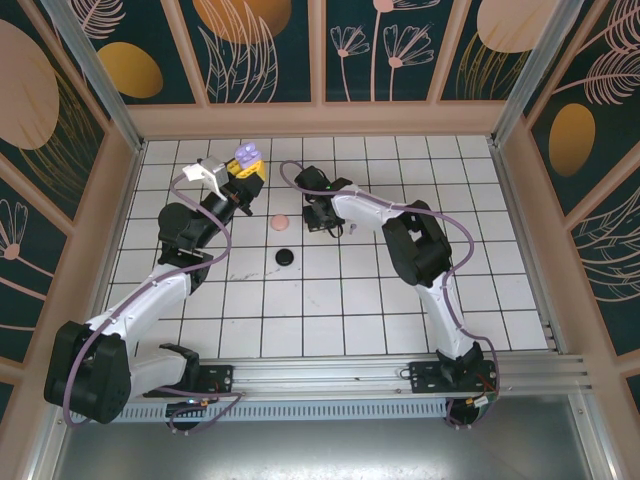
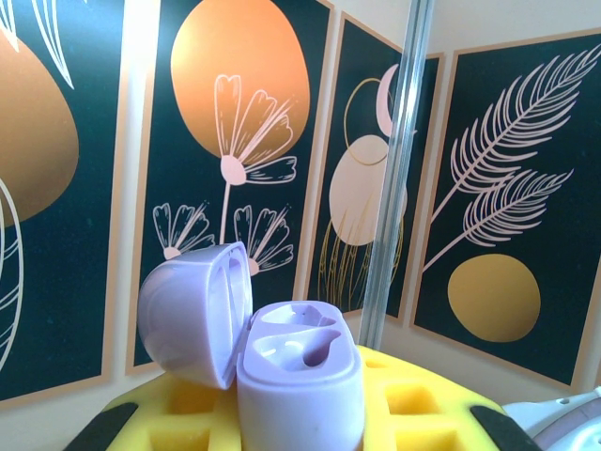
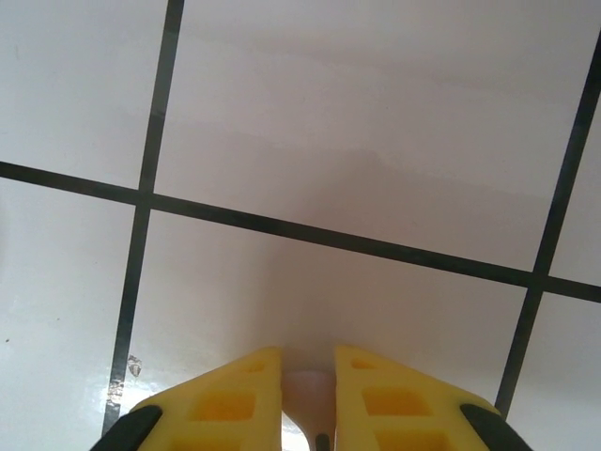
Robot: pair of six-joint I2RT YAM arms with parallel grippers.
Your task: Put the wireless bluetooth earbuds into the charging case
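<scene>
Lilac up on the left: the charging case (image 2: 300,381) sits pinched in the left gripper (image 2: 300,418), jaws narrow around its body. Its lid (image 2: 192,319) is flipped open to the side and both wells (image 2: 291,343) show empty, with the case raised above the far-left part of the tiled table (image 1: 400,300). Over to the right gripper (image 3: 308,376), down low over the white tiles: its yellow fingers (image 3: 225,404) are drawn close with a small pale earbud (image 3: 308,399) between them. It's not a grip yet, and only part of the bud shows. So this reads as the pick of a first bud, nothing seated yet. A pink disc (image 1: 281,222) and a black disc (image 1: 285,258) lie between the arms. Next up: close on it, lift clean, carry across to the case, line the stem up with a well. It's a tiny part, so any tilt or slip in the pads would spoil the drop.
</scene>
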